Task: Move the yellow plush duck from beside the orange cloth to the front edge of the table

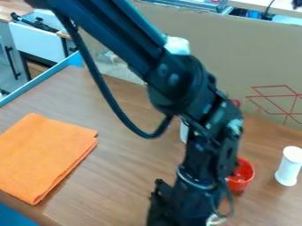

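So the black robot arm [177, 79] comes in from the upper left of the frame and slants down across the middle, with its gripper [186, 205] at the bottom edge, a bit right of centre. Can't tell how far open the jaws are or whether they've got hold of anything, sorry. Nearest to it is a red cup [243, 171], lower right of the frame, partly hidden behind the arm, so I can't say if they touch. There's also a small whitish thing [216, 220] right by the gripper at the bottom edge (no clue what it is, too little of it shows). Over at the right edge a white cylinder with flared ends [289, 167] stands upright on the brown wood-look worktop [124, 176], apart from the cup. A folded orange cloth [44, 154] lies flat at the left, well apart from the gripper. Behind it all is a brown panel [218, 53] with red lines drawn on it, and a black cable [112, 99] loops down beside the arm.
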Tool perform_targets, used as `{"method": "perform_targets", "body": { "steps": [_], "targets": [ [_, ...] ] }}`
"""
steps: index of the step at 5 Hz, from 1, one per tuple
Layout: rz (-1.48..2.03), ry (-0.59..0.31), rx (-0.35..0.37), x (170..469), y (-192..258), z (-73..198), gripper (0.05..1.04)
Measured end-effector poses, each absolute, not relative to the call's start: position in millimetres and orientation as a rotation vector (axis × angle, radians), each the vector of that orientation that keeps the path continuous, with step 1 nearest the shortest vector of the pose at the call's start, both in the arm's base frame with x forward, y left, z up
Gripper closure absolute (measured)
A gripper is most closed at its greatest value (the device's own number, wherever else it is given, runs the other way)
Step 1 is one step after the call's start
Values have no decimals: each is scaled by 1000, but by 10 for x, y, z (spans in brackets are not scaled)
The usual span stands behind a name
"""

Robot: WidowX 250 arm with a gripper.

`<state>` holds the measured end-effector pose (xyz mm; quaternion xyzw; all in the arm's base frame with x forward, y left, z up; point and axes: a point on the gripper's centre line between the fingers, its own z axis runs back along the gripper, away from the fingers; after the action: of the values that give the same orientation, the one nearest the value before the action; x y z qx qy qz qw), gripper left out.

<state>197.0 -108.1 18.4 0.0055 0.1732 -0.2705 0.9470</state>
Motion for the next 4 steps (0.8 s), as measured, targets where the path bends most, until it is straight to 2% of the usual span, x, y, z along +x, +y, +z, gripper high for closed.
{"method": "perform_targets", "body": {
  "steps": [1,2,3,4],
  "targets": [
    [-479,312,-17,2076,-938,227,83],
    [-421,203,-117,2174,-793,631,83],
    [-411,144,-242,2132,-702,962,83],
    [-366,131,-186,2087,-600,1096,83]
  ]
}}
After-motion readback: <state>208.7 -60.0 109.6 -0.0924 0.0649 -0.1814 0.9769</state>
